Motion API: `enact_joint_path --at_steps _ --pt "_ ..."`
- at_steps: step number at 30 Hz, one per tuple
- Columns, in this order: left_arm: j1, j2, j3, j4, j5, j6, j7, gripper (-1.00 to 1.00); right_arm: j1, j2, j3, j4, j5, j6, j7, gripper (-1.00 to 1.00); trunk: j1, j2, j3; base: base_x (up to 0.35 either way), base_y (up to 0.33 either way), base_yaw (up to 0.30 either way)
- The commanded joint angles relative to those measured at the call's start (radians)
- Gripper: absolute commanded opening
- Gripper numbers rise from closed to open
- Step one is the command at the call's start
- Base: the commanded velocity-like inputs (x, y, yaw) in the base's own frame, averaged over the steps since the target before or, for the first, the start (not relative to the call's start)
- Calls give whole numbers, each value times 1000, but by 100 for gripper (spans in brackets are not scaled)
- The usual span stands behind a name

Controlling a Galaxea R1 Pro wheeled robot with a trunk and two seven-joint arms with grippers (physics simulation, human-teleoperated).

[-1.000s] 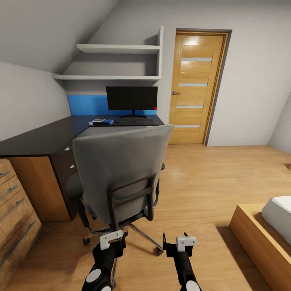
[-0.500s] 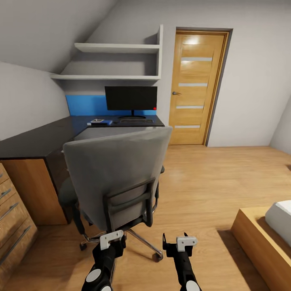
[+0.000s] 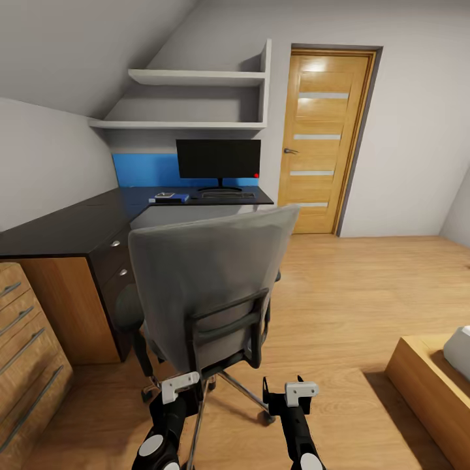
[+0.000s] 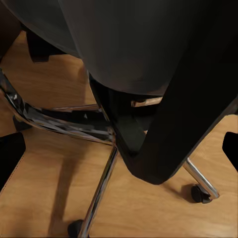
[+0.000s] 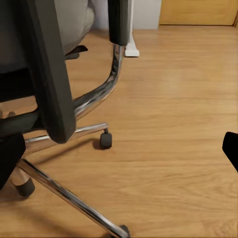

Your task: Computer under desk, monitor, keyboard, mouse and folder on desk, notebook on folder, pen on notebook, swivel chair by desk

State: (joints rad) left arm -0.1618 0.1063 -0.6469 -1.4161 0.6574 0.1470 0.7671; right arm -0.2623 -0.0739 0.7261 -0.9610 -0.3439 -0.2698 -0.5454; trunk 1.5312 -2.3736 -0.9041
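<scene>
Two grippers sit low in my head view: left gripper (image 3: 180,386), right gripper (image 3: 291,391), both just behind the swivel chair (image 3: 209,287).

Item 1, swivel chair: its grey back faces me, the black back frame directly ahead of my left fingers and close to them; I cannot tell whether they touch it. Through the left wrist camera the frame (image 4: 163,124) and chrome base spokes sit between the dark fingertips (image 4: 10,158), which stand wide apart and hold nothing.

Item 2, right gripper: fingers likewise spread and empty, beside the chair's right side; through its camera I see a caster (image 5: 105,140) on the plank floor (image 5: 173,124).

Item 3, desk (image 3: 72,225): black top, beyond the chair. On it stand the monitor (image 3: 218,159), the keyboard (image 3: 227,194) before it, and the blue folder (image 3: 168,198) left of the keyboard with a dark notebook (image 3: 164,194) on top.

Item 4, oak door (image 3: 329,137), right of the desk.
</scene>
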Motion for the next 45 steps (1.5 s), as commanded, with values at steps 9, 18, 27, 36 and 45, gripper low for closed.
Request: enact_joint_path --at_steps 9,18,27,36,45 --pt "-1 1 -2 -1 0 5 8 100 -2 -2 6 -1 -9 -6 -5 100 0 0 -1 140 212 0" --pt "-2 1 -2 -1 2 7 8 100 -2 -2 6 -1 -10 -6 -5 100 0 0 -1 101 74 0" --pt "-2 1 -4 0 3 12 6 100 -2 -1 132 37 -10 -7 1 100 0 0 -1 131 54 0" --pt "-2 0 -5 1 3 13 6 100 -2 0 216 42 -10 -8 1 100 0 0 -1 87 5 0" --pt "-2 0 -5 2 2 13 8 100 -2 0 219 43 -10 -10 1 100 0 0 -1 321 0 0"
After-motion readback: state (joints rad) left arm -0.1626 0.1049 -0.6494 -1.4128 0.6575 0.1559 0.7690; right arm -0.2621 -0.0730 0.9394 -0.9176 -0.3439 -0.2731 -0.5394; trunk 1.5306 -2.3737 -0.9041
